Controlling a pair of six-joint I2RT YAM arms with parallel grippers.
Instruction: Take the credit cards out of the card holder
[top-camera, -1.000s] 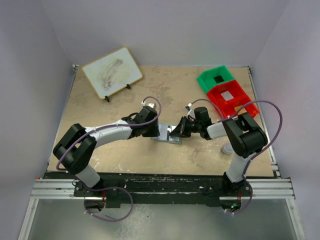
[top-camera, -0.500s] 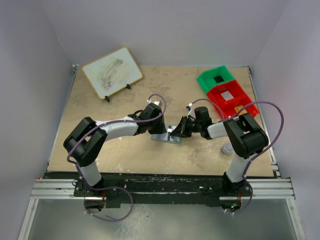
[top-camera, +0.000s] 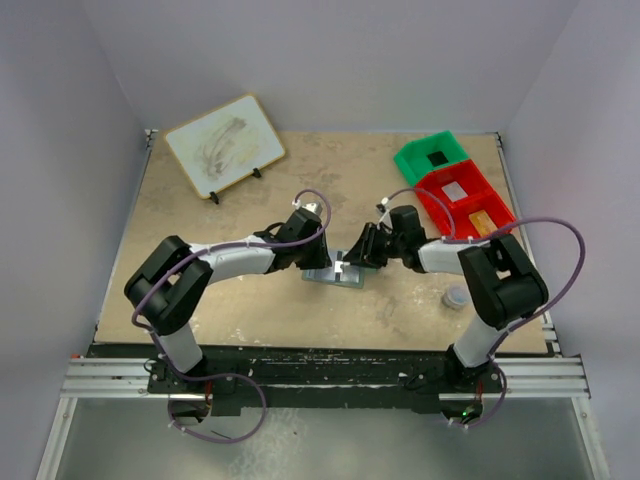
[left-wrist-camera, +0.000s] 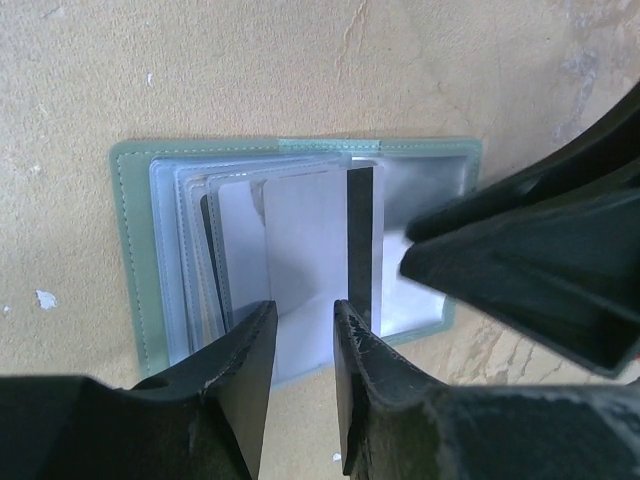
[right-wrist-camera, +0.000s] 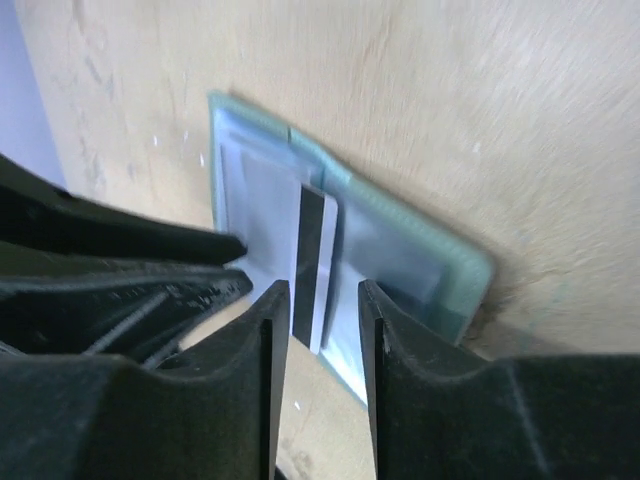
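The card holder (top-camera: 337, 276) lies open and flat mid-table, its grey-green rim (left-wrist-camera: 128, 250) framing pale clear sleeves. A white credit card with a black stripe (left-wrist-camera: 312, 235) sticks partway out of the sleeves toward the holder's middle. My left gripper (left-wrist-camera: 303, 312) hovers over that card's near end, jaws a narrow gap apart with nothing between them. Opposite it, my right gripper (right-wrist-camera: 325, 292) is open and straddles the same striped card (right-wrist-camera: 312, 260) without touching it. In the top view the left gripper (top-camera: 318, 262) and right gripper (top-camera: 352, 262) meet over the holder.
A red bin (top-camera: 498, 203) holding flat cards and a green bin (top-camera: 412, 162) stand at the back right. A white board on a stand (top-camera: 224, 143) sits at the back left. A small pale round object (top-camera: 455, 297) lies near the right arm's base.
The right gripper's jaws have parted from shut and its hand shifted slightly right over the holder. The left arm drew in and its gripper settled at the holder's left side.
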